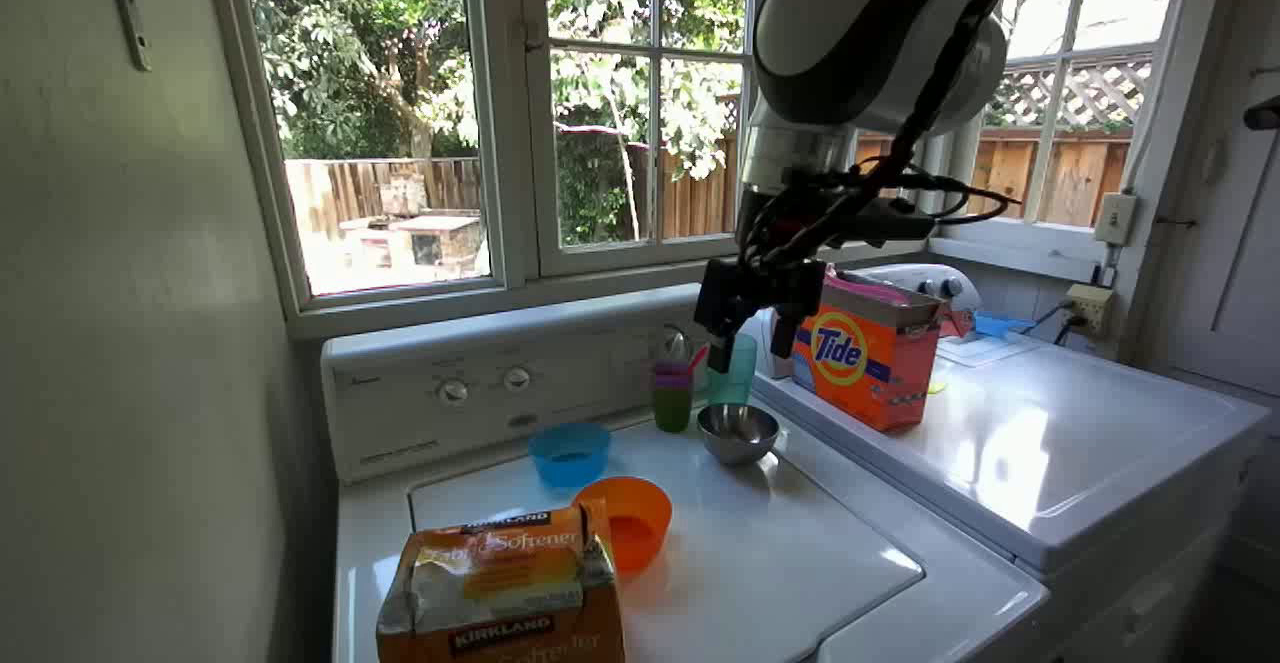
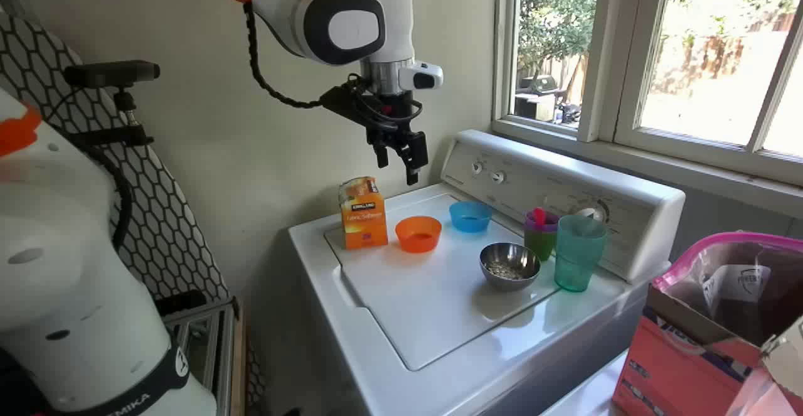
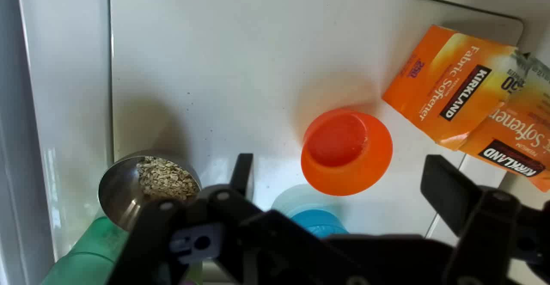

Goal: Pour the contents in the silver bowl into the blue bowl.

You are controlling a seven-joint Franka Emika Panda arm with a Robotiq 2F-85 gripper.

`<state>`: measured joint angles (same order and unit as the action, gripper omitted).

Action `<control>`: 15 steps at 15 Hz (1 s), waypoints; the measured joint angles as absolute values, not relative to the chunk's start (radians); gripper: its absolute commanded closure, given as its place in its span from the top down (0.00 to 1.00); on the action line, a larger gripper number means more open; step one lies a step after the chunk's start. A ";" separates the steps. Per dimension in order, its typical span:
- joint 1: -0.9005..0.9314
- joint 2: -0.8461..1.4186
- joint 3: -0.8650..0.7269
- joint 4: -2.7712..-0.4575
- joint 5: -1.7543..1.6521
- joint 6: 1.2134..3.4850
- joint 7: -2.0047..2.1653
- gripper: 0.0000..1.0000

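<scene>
Left to right across the desk (image 2: 414, 315) in an exterior view: the softener box (image 2: 365, 224); the end effector (image 2: 398, 170) aloft, spread wide, at eleven o'clock from the orange cup (image 2: 418, 242); the blue bowl (image 2: 470, 222) at that cup's two o'clock, its inside hard to judge, mostly hidden in the wrist view; the silver bowl (image 2: 517, 282), holding pale flakes (image 2: 504, 270), at the blue bowl's five o'clock.
</scene>
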<state>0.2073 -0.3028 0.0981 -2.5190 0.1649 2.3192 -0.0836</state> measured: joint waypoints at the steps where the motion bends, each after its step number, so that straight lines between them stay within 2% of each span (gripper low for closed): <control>1: 0.207 -0.302 0.098 -2.519 0.165 2.319 -0.084 1.00; 9: 0.188 -0.289 0.092 -2.513 0.165 2.321 -0.064 1.00; 15: 0.100 -0.128 0.069 -2.442 0.143 2.423 -0.002 1.00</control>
<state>0.1000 -0.1277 0.0686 -2.4416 0.1434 2.4229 -0.0023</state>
